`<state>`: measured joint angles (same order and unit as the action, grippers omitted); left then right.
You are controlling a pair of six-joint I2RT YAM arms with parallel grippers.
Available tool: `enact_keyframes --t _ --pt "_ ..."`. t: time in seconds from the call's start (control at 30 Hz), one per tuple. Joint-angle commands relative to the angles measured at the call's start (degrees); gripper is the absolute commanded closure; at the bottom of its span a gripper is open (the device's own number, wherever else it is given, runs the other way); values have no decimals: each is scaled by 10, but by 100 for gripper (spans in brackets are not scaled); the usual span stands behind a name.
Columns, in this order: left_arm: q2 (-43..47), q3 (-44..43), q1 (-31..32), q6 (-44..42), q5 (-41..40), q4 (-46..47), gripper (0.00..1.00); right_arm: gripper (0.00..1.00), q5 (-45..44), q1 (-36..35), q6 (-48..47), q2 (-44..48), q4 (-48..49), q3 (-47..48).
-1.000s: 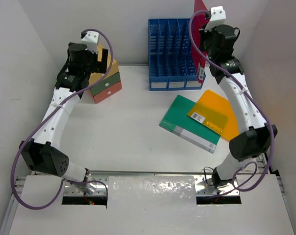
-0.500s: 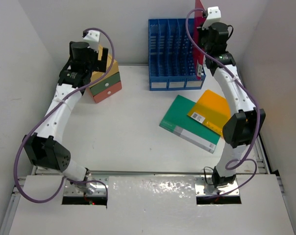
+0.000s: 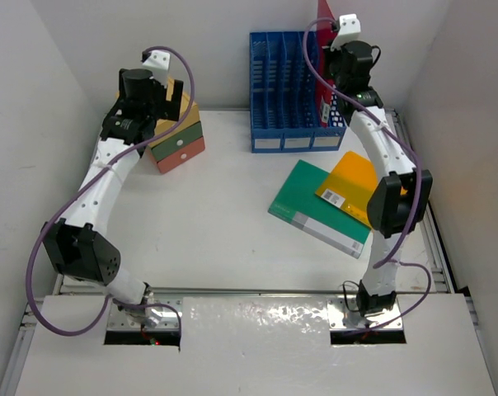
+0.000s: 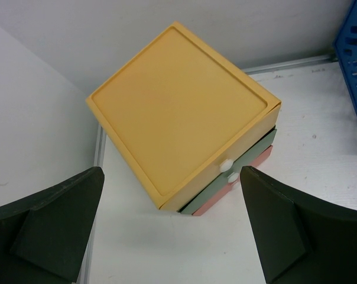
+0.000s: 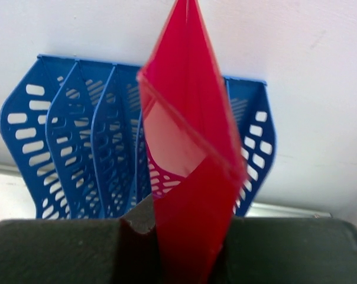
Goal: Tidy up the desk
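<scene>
With right fingers (image 5: pixel 60 251) clenched on the thin red plastic folder (image 5: pixel 190 148) and left fingers (image 4: pixel 42 231) released, you needed it square over one slot of the blue slotted rack (image 5: pixel 78 148).

Bright even light, soft shadows on the large white flat desk (image 3: pixel 224 214); glare on the shiny crinkled sheet (image 3: pixel 257 318); translucent red plastic folder (image 5: pixel 187 195) slightly blurred.

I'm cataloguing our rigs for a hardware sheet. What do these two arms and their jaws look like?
The left arm and right arm match: white link shells joined by black joint housings. A purple cable trails along each from base to wrist. A white camera block tops each wrist. The jaws are broad, dark, matte slabs.
</scene>
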<state>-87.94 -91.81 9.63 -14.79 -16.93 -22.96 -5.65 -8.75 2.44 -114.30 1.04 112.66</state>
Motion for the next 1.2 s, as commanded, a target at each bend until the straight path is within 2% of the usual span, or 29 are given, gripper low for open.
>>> enact_keyframes --t 0.0,0.6,0.8,0.9,1.17 --pt "4 -21 -6 -6 -7 17 0 100 21 3 6 -6 106 7" --pt "-18 -18 -9 -17 -13 17 0 100 106 25 15 -57 311 -134" --pt "-24 -18 -10 -19 -12 13 0 100 111 27 28 -67 339 -155" --pt "-26 -17 -10 -18 -11 13 0 100 116 28 42 -65 380 -205" --pt "-31 -14 -11 -17 -2 14 0 100 108 28 42 -46 396 -290"
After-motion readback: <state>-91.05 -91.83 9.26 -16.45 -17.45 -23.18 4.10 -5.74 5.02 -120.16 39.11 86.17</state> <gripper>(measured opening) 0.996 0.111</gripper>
